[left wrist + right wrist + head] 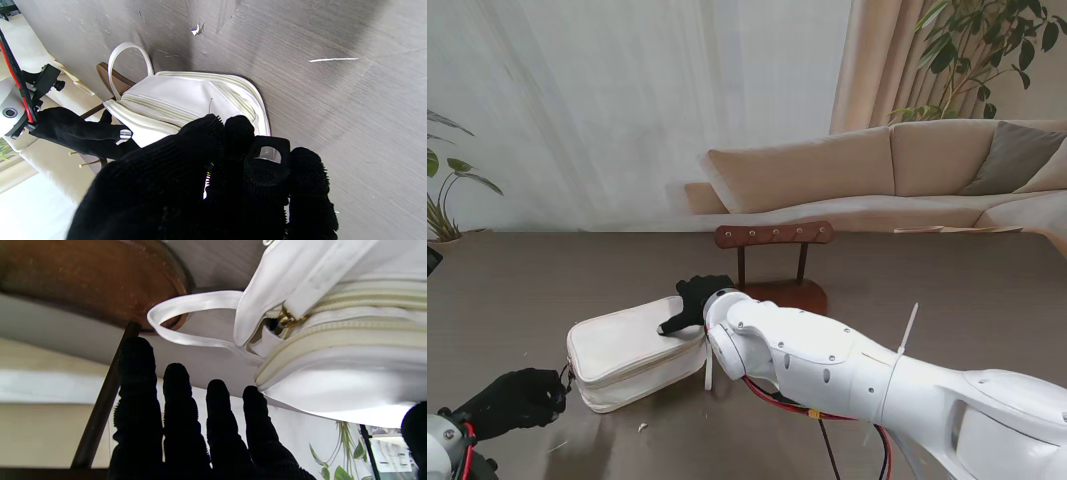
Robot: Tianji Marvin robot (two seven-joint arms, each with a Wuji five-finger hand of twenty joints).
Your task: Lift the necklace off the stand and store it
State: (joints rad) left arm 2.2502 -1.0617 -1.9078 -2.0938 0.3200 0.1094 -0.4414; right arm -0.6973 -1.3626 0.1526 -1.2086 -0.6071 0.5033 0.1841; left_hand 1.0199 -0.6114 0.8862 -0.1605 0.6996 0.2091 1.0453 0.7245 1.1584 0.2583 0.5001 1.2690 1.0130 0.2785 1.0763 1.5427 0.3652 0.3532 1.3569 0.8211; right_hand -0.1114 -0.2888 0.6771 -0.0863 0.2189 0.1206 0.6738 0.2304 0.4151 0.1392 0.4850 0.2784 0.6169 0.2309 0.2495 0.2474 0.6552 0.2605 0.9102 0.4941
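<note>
No necklace shows in any view; the pegs of the wooden stand point(773, 235) look bare. A white zip pouch point(632, 355) lies nearer to me than the stand's base point(785, 294). My left hand point(515, 400) is at the pouch's left end, its fingers point(206, 186) pinched on a black zipper pull point(267, 141). My right hand point(699, 298) rests at the pouch's right end, fingers point(186, 426) straight and spread beside the pouch point(333, 373), thumb across its top. Whether the zip is closed all round I cannot tell.
The pouch's white strap loop point(186, 303) hangs from its right end. A stand post point(100, 406) runs beside my right fingers. A small white scrap point(642, 427) lies on the dark table near the pouch. A sofa stands beyond the table.
</note>
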